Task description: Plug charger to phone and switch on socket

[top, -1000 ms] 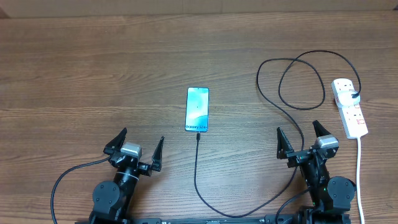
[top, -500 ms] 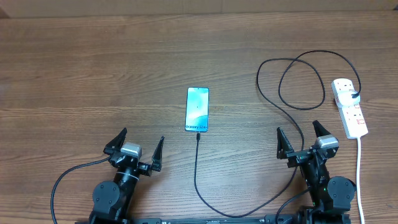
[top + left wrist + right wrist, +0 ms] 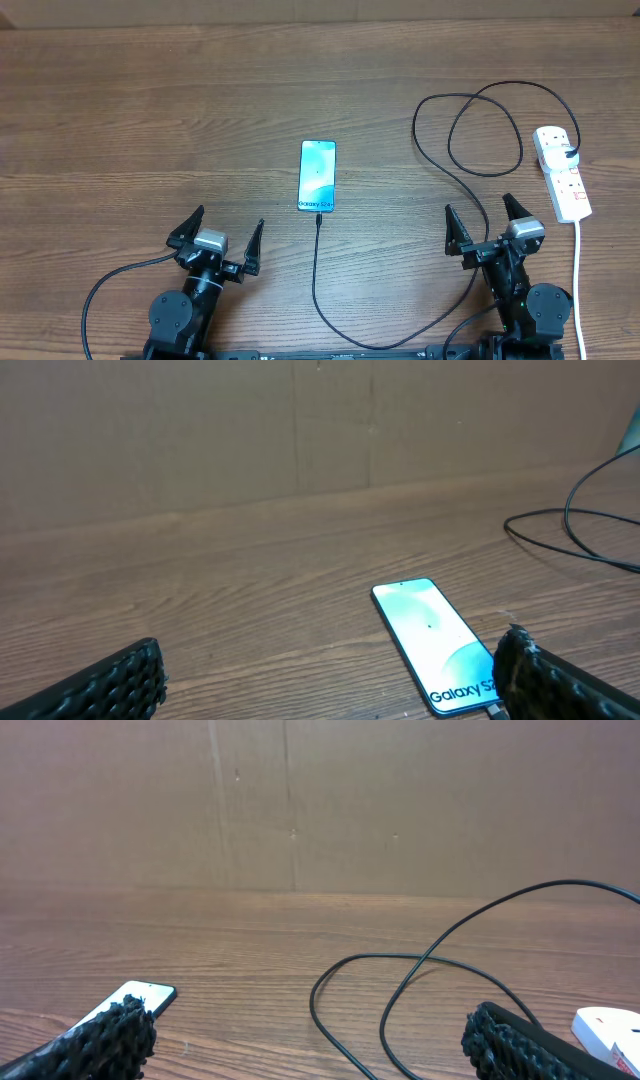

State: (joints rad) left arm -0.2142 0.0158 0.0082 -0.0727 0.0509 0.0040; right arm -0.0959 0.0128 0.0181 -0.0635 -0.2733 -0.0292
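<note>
The slim rectangular teal-screened smartphone (image 3: 317,176) lies mid-desk on the wooden desk (image 3: 150,110), lengthwise. The thin black charger cable (image 3: 314,270) has its small black connector tip (image 3: 318,218) right at the phone's near end. The cable runs toward the near edge, bends right, then loops toward the far right corner. It ends at the white elongated plastic power strip (image 3: 562,186), which lies along the right edge.

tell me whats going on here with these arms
Nothing is being handled right now. The left gripper and right gripper both sit open and empty at the near edge of the table. The phone lies face up mid-table with its screen lit, and the charger runs from the socket on the right round to the phone's near end. Whether its tip is actually plugged in is too small to tell.
</note>
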